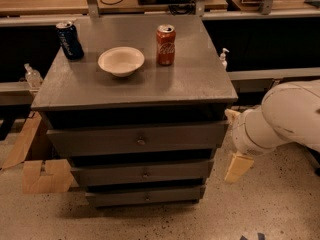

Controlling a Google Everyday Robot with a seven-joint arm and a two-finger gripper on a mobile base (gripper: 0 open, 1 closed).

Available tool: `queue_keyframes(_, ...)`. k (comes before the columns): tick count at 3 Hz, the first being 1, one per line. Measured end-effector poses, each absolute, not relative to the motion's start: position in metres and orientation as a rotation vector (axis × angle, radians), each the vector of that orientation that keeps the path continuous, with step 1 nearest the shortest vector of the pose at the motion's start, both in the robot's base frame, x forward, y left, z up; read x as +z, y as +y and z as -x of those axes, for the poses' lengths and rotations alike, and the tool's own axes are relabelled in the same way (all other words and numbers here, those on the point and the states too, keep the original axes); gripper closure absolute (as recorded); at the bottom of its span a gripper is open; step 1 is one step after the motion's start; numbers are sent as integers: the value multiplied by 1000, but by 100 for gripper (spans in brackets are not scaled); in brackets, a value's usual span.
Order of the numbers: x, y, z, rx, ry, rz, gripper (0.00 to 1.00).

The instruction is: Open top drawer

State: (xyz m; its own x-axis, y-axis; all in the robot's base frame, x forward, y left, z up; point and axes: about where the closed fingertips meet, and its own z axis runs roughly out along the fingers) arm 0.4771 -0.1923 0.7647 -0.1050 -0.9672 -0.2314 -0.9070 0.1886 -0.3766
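The gray wooden cabinet (195, 86) has its wide gray top drawer (100, 141), with a round metal knob, directly under the tabletop. The white robot arm (287, 116) reaches in from the right. Its tan gripper (238, 167) hangs just beside the cabinet's right edge, holding nothing. It is open.

the scene is viewed by one camera from above and in front, angled down at the table (200, 79) and its top drawer (100, 140), fairly near; the pincer (239, 166) is seen at lower right.
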Motion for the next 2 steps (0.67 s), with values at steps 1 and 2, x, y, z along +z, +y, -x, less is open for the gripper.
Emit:
queue_keyframes(1, 740, -182, -490, -192, 2024, 1806, 0)
queue_keyframes(2, 734, -180, -493, -192, 2018, 1818, 0)
